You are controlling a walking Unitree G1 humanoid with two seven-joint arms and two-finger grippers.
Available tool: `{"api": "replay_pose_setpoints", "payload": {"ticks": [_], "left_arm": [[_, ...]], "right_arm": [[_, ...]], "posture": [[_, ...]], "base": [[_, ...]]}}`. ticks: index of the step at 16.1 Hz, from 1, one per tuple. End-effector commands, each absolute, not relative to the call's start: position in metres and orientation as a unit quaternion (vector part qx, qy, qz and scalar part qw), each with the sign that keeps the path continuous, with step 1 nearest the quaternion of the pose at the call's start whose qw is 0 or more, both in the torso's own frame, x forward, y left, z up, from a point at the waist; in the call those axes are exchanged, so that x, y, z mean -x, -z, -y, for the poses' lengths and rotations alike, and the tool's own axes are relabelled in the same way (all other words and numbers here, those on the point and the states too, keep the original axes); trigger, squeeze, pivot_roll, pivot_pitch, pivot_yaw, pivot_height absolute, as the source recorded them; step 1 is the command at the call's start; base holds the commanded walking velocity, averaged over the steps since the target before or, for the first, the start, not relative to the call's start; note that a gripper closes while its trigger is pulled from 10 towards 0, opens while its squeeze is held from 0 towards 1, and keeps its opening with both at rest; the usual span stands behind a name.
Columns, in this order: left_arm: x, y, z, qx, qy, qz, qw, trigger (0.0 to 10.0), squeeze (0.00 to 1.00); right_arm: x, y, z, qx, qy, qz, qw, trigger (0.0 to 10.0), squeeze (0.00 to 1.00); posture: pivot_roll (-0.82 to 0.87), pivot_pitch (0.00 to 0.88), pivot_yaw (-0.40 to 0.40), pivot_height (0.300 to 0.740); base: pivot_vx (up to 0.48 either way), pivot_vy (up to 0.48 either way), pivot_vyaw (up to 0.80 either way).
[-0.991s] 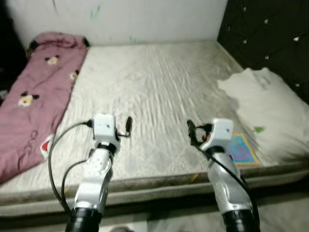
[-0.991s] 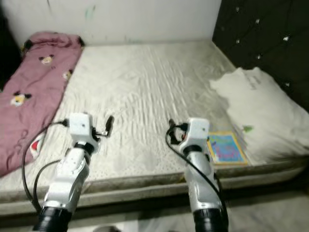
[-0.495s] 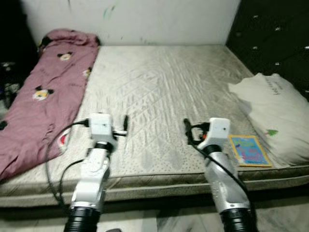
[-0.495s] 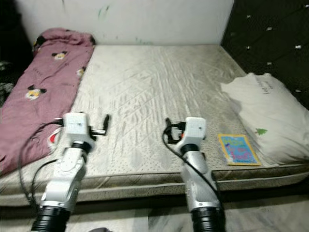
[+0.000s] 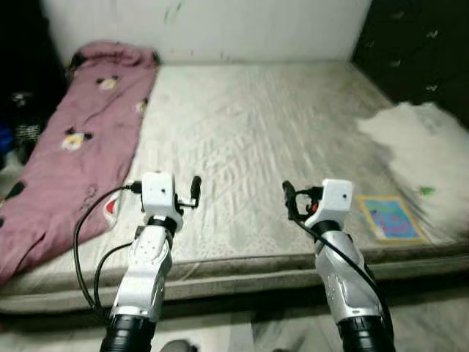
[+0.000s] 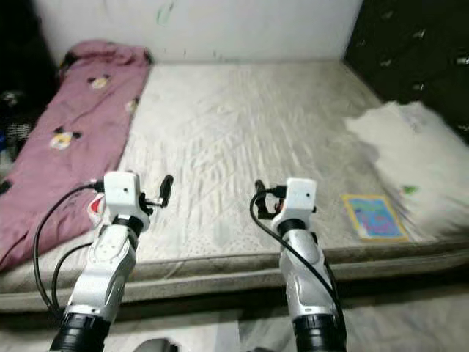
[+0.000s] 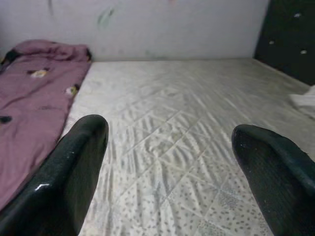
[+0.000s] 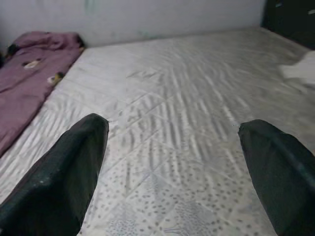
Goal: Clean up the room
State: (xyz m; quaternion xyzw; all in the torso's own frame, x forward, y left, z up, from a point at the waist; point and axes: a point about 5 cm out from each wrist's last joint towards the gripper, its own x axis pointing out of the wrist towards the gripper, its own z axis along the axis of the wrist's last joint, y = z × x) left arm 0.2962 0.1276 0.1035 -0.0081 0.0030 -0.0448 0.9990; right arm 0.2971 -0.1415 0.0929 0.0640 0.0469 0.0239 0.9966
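Grey and quilted, the bed [image 5: 256, 139] is the biggest thing here. It runs from the white wall [image 5: 220, 26] at the back to the near edge just in front of the robot. A long pink blanket [image 5: 66, 139] with cartoon faces lies along the bed's left side, bunched up at the far end. A white pillow [image 5: 421, 158] sits on the right, by the dark padded headboard [image 5: 414, 44]. A small bright book [image 5: 392, 218] lies flat just beside the pillow, close to the near edge.

Both arms are held up over the near edge of the bed. The left gripper [image 7: 172, 147] has its fingers [image 7: 69, 177] spread wide and holds nothing. The right gripper [image 8: 172, 147] is the same, with its fingers [image 8: 64, 172] wide apart and empty.

The robot seems to be picking what to tidy first. The book looks like the easy choice, since it lies near the right gripper. To do it well, the right gripper should come down from above, then slide one finger under the book's edge, because a flat book is hard to pinch.

The middle of the bed is bare, so there is lots of room to move. The near edge drops to the floor [image 5: 432, 330], so the book should not be pushed that way.
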Motion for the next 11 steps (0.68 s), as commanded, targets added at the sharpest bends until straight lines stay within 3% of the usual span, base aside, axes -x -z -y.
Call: {"api": "replay_pose_setpoints", "payload": {"ticks": [1, 6, 11], "left_arm": [[-0.2975, -0.1103, -0.134, 0.001, 0.04, 0.018, 0.999, 10.0, 0.0], [-0.2959, -0.1128, -0.1319, 0.011, 0.055, 0.026, 0.998, 10.0, 0.0], [-0.2959, -0.1131, -0.1326, 0.016, 0.054, 0.027, 0.998, 10.0, 0.0]], "right_arm": [[-0.2986, -0.0969, 0.1343, -0.068, -0.035, -0.041, 0.996, 10.0, 0.0], [-0.2986, -0.0965, 0.1343, -0.066, -0.037, -0.042, 0.996, 10.0, 0.0], [-0.2991, -0.0967, 0.1344, -0.065, -0.036, -0.042, 0.996, 10.0, 0.0]], "posture": [[-0.01, 0.0, -0.009, 0.74], [-0.01, 0.0, -0.012, 0.74], [-0.01, 0.0, -0.012, 0.74]], "base": [[0.0, 0.0, 0.0], [0.0, 0.0, 0.0], [0.331, 0.0, 0.0]]}}
